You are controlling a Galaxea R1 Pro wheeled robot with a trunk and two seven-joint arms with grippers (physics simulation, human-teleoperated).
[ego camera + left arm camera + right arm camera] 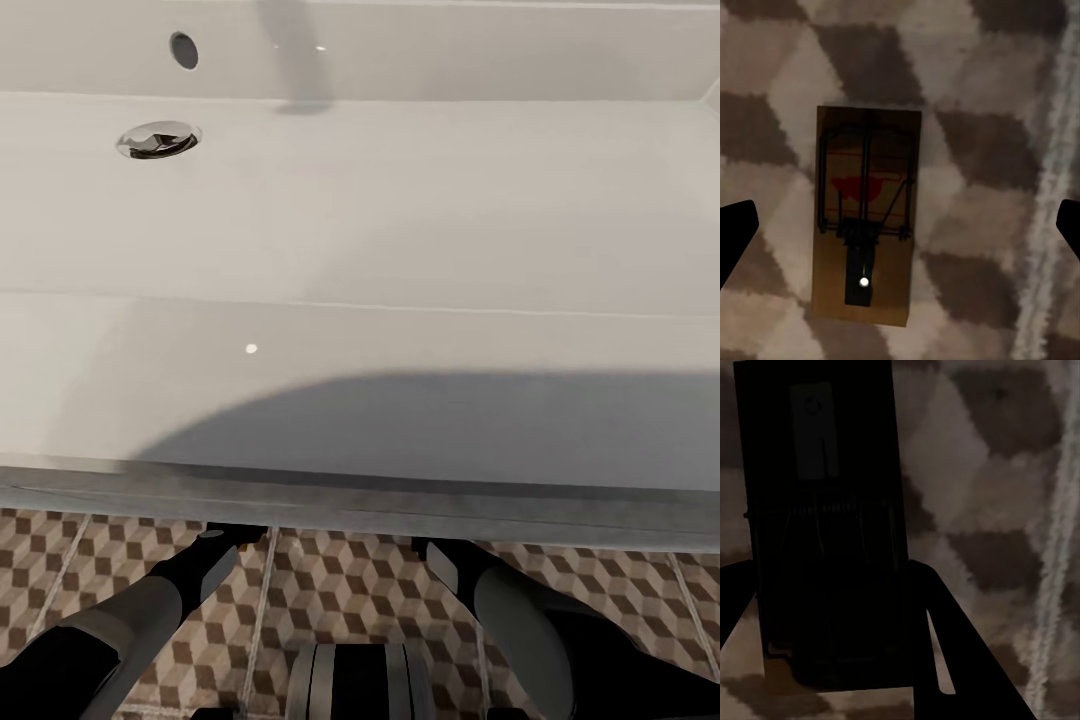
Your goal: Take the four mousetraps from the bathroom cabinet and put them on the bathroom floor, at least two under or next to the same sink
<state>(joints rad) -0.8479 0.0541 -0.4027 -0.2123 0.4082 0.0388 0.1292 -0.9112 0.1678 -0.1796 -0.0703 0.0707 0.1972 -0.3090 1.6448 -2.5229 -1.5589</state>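
Observation:
Seen from above in the head view, the white bathroom sink (pixel 400 230) has a chrome drain (pixel 158 139). Both my forearms reach under its front edge, over the cube-patterned bathroom floor (pixel 340 590). A tan mousetrap (pixel 866 217) with dark metal parts lies flat on the tiles. My left gripper (pixel 904 225) hangs open above it, its dark fingertips (pixel 736 232) far apart on either side. In the right wrist view a second mousetrap (pixel 821 525), dark in shadow, sits between the fingers of my right gripper (pixel 832 615), which is shut on it close above the floor. The cabinet is out of view.
The vanity's front edge (pixel 360 500) overhangs the space where both hands work and hides them from the head camera. My left forearm (pixel 130 620) and right forearm (pixel 520 610) flank the robot's trunk (pixel 355 680). Pale grout lines (pixel 1054 150) cross the tiles.

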